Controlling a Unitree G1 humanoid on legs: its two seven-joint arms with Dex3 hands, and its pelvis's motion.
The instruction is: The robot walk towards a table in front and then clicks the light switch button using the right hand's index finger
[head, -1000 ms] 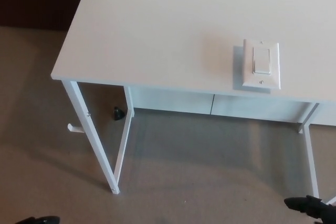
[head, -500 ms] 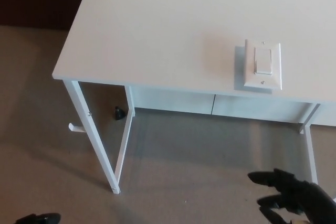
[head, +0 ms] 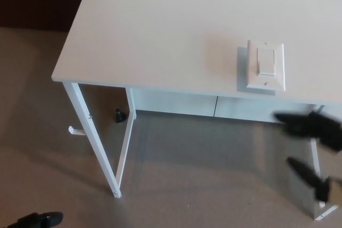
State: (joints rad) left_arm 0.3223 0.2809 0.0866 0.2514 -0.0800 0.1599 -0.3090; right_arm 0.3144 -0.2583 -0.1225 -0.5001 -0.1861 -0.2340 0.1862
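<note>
While only a dark sliver of the left hand (head: 37,219) shows at the bottom left corner of the head view, too little of it is in the picture to tell how its fingers stand. It sits low over the beige carpet floor (head: 214,180), well apart from everything on top. Just right of it rise the white legs (head: 96,142) of the counter (head: 160,30), one slanting down to a foot on the carpet, with a small black object (head: 121,115) lying on the floor beneath, between the legs. The white counter fills the upper part of the picture, its front edge running across the middle. Toward the right of the top, near that front edge, lies the light switch (head: 266,65): a white plate lying flat, with an upright rocker button (head: 266,61) in its middle and a small screw above and below it. Farther right and lower, the right hand (head: 312,142) comes in from the right edge, blurred. Its fingers (head: 304,123) are spread wide and hold nothing: one dark finger reaches leftward just below the counter's front edge, another sits lower over the carpet. This hand is below the switch and apart from it, touching neither the plate nor the counter top.
</note>
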